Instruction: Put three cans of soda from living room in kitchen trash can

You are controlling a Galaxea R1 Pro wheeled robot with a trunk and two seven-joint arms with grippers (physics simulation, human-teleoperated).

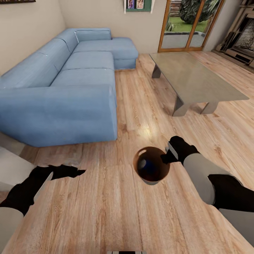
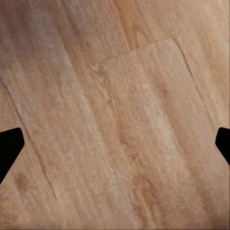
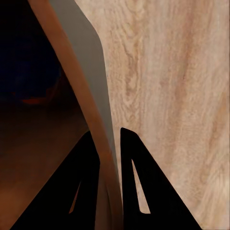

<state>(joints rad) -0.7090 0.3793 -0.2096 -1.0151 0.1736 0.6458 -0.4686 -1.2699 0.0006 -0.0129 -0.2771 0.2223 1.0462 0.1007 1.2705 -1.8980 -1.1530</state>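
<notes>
The tash can (image 1: 152,182), a small round light grey bin with a brown inside, hangs above the wood floor in the head view. My right gripper (image 1: 168,155) is shut on its rim, one finger inside and one outside. In the right wrist view the fingers (image 3: 88,177) pinch the bin wall (image 3: 79,52) between them. A blue can of soda (image 1: 148,166) lies inside the bin, and an orange shape (image 3: 33,100) shows faintly in its dark bottom. My left gripper (image 1: 67,173) is open over bare floor, its fingertips (image 2: 9,143) wide apart with nothing between them.
A long blue corner sofa (image 1: 70,81) fills the left side. A low glass coffee table (image 1: 194,79) stands ahead on the right. A glass patio door (image 1: 187,21) is at the back wall, and a fireplace unit (image 1: 243,38) at the far right. Wood floor (image 1: 141,106) runs between sofa and table.
</notes>
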